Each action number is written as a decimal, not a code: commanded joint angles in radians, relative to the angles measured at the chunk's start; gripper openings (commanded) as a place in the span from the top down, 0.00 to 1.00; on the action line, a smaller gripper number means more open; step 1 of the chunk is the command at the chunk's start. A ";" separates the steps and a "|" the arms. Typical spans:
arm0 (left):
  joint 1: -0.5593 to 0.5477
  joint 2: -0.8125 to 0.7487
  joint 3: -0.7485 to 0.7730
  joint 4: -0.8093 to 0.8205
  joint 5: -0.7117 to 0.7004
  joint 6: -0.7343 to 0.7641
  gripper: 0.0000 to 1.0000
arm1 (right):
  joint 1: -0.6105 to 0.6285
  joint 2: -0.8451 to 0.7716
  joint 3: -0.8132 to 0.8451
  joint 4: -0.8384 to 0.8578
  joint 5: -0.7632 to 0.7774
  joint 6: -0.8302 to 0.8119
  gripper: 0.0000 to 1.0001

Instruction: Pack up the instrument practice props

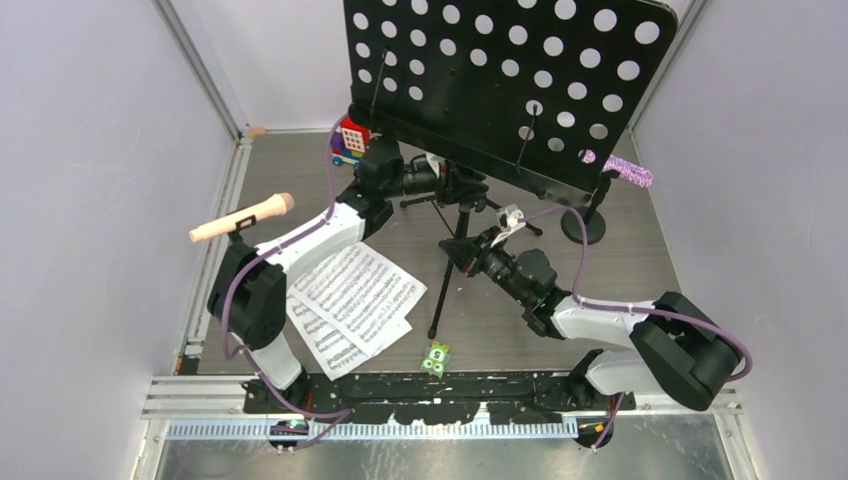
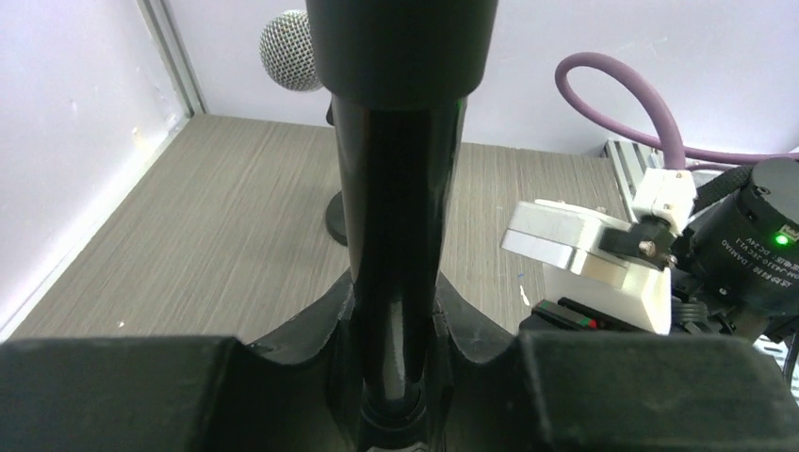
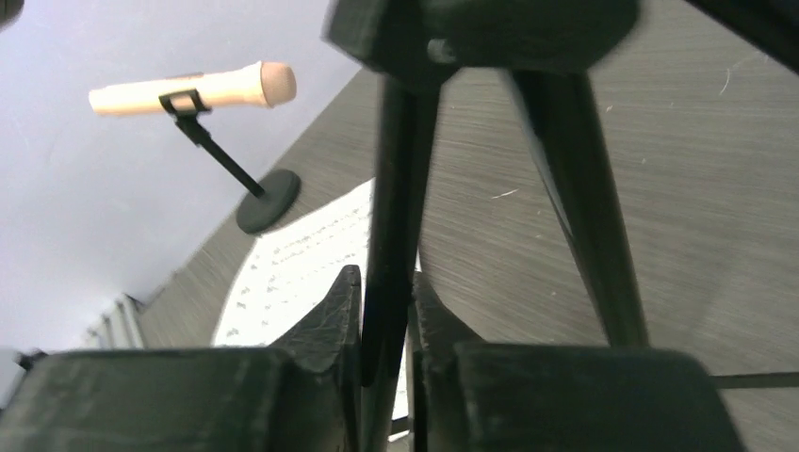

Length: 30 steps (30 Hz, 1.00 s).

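Note:
The black perforated music desk (image 1: pixel 500 70) stands at the back on its tripod legs (image 1: pixel 440 290). My left gripper (image 1: pixel 447 182) is shut on the stand's upright post (image 2: pixel 396 188), which fills the gap between its jaws (image 2: pixel 396 320). My right gripper (image 1: pixel 462 252) is shut on one thin tripod leg (image 3: pixel 388 188), pinched between both fingers. White sheet-music pages (image 1: pixel 350 295) lie flat on the floor left of the legs. A peach-coloured microphone (image 1: pixel 245 218) rests in its mount at the left. The purple-glitter microphone (image 1: pixel 628 171) sits in a mount (image 1: pixel 583 228) at the right.
A red-blue toy brick vehicle (image 1: pixel 350 140) stands at the back behind the left arm. A small green dotted piece (image 1: pixel 436 358) lies near the front rail. Pale walls close in on the left, right and back. The peach-coloured microphone's round base (image 3: pixel 269 201) stands beside the pages.

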 commanded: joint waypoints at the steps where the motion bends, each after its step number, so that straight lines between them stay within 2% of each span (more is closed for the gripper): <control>1: -0.033 0.013 0.006 -0.234 0.072 -0.032 0.99 | 0.017 -0.024 0.012 0.141 0.012 -0.078 0.98; 3: -0.034 0.012 0.012 -0.226 0.060 -0.034 0.95 | 0.019 -0.034 0.002 0.141 0.015 -0.085 0.99; 4: -0.033 0.010 0.007 -0.212 0.053 -0.039 0.90 | 0.020 -0.037 0.000 0.138 0.041 -0.089 0.99; 6: -0.034 0.002 -0.011 -0.154 0.030 -0.053 0.66 | 0.020 -0.044 -0.001 0.130 0.051 -0.094 0.99; 8: -0.034 -0.011 -0.038 -0.076 -0.002 -0.077 0.57 | 0.021 -0.049 0.001 0.120 0.050 -0.097 0.99; 15: -0.028 -0.026 -0.135 0.310 -0.138 -0.225 0.49 | 0.024 -0.051 -0.001 0.116 0.052 -0.091 0.99; 17: -0.022 -0.017 -0.149 0.413 -0.159 -0.287 0.39 | 0.025 -0.054 -0.002 0.115 0.055 -0.090 0.99; 19: -0.015 -0.008 -0.157 0.498 -0.175 -0.331 0.34 | 0.025 -0.058 -0.004 0.113 0.056 -0.088 0.99; 30: 0.021 -0.038 -0.181 0.631 -0.244 -0.370 0.33 | 0.025 -0.087 0.000 0.076 0.061 -0.090 0.99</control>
